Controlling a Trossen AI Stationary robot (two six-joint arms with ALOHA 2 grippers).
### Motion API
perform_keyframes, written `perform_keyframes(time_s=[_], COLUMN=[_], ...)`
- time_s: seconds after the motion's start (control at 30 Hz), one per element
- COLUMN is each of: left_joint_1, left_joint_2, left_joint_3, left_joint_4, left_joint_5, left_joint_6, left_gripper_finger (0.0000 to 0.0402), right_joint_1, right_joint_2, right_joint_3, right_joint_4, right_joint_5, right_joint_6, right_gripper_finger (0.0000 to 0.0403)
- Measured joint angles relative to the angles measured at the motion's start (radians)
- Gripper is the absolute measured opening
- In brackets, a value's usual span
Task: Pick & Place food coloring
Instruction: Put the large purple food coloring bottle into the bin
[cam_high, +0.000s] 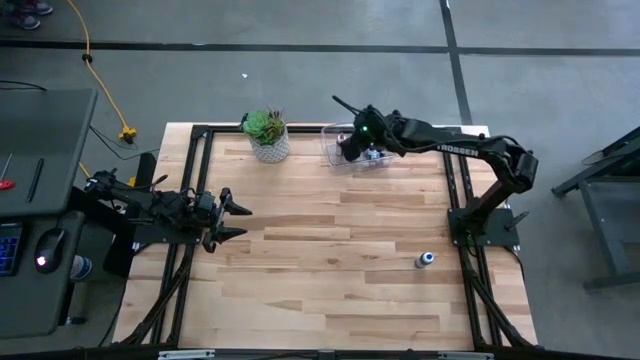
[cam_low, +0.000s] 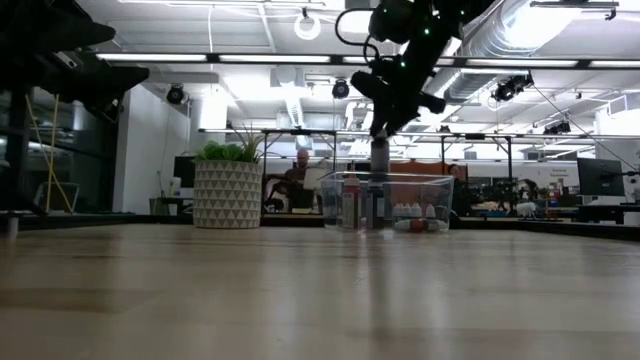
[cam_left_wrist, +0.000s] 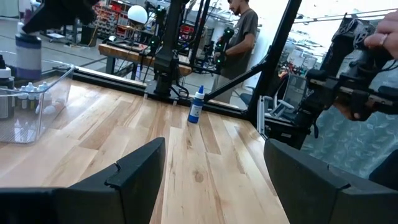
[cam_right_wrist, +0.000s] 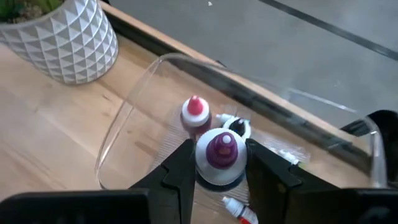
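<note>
My right gripper (cam_right_wrist: 221, 163) hangs over the clear plastic bin (cam_high: 335, 157) at the table's far edge, shut on a food coloring bottle with a purple top (cam_right_wrist: 222, 151). In the low view that bottle (cam_low: 380, 155) stands upright just above the bin's rim (cam_low: 400, 177). Inside the bin stand a red-topped bottle (cam_right_wrist: 195, 112) and tiny pale bottles (cam_low: 415, 212). A blue-topped bottle (cam_high: 425, 260) stands on the table near the right side, also seen in the left wrist view (cam_left_wrist: 196, 106). My left gripper (cam_high: 238, 221) waits open at the table's left. My right gripper pinches the purple-topped bottle by its white shoulder just under the cap (cam_right_wrist: 211, 174), one finger (cam_right_wrist: 180, 168) on each side. The fingers come from above, pointing down. The bottle hangs upright below them, lifted clear over the bin.
A green potted plant in a white patterned pot (cam_high: 267, 136) stands left of the bin at the far edge. The black frame rails (cam_high: 200, 131) border the table. Bare wood (cam_high: 330, 250) lies between the two arms. A person (cam_left_wrist: 244, 31) stands beyond the table.
</note>
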Motion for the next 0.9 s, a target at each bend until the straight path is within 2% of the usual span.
perform_keyframes(time_s=[0.23, 0.43, 0.9], left_joint_1=[0.000, 0.000, 0.000], left_joint_2=[0.000, 0.000, 0.000], left_joint_3=[0.000, 0.000, 0.000], left_joint_4=[0.000, 0.000, 0.000], left_joint_5=[0.000, 0.000, 0.000], left_joint_6=[0.000, 0.000, 0.000], left_gripper_finger=[0.0271, 0.0271, 0.0271], right_joint_1=[0.003, -0.012, -0.014], right_joint_2=[0.000, 0.000, 0.000], right_joint_3=[-0.114, -0.162, -0.274], right_joint_4=[0.116, 0.168, 0.299], right_joint_5=[0.007, 0.039, 0.039], right_joint_6=[0.004, 0.004, 0.044], right_gripper_finger=[0.0114, 0.0112, 0.0115])
